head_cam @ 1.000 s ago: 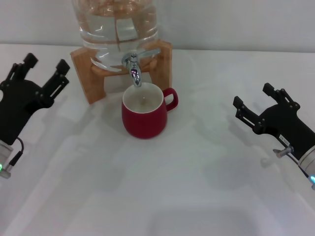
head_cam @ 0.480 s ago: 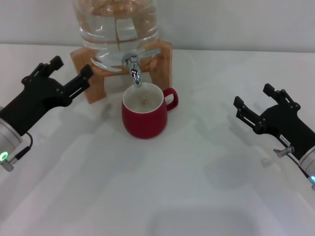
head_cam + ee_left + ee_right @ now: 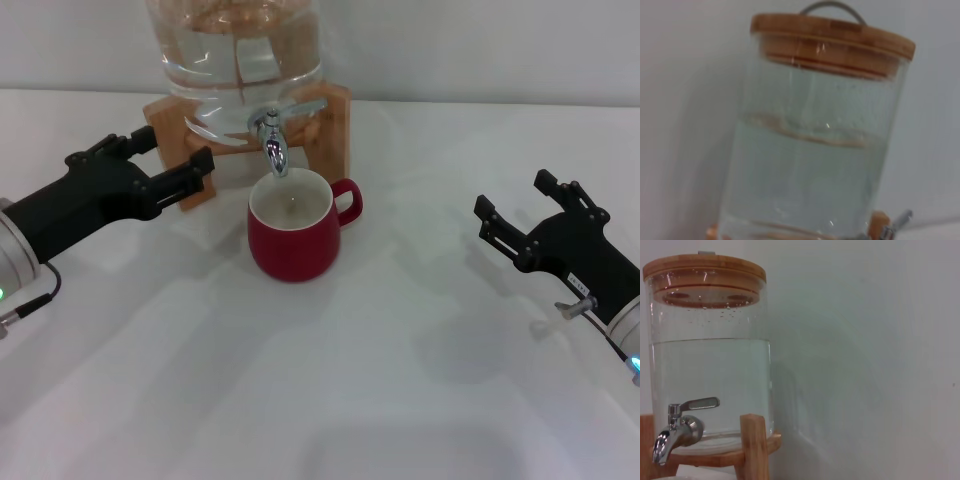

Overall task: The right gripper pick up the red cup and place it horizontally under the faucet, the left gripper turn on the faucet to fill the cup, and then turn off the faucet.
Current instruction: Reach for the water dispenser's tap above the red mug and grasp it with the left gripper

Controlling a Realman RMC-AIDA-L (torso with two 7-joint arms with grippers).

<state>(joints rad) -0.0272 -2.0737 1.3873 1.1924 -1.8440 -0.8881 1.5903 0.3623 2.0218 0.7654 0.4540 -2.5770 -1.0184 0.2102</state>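
The red cup point(image 3: 294, 232) stands upright on the white table, right under the chrome faucet point(image 3: 272, 136), its handle pointing right. The faucet's lever points right; it also shows in the right wrist view point(image 3: 677, 426). No water stream shows. My left gripper point(image 3: 175, 160) is open, reaching in from the left, its fingertips beside the wooden stand a little left of the faucet. My right gripper point(image 3: 515, 205) is open and empty, resting at the right, well apart from the cup.
A glass water jar point(image 3: 235, 55) with a wooden lid point(image 3: 704, 270) sits on a wooden stand point(image 3: 190, 150) at the back. The white table point(image 3: 350, 380) stretches to the front. A pale wall is behind the jar.
My left gripper has swung right and forward, from the far left toward the stand and faucet. The cup, the faucet and the right gripper have not moved.
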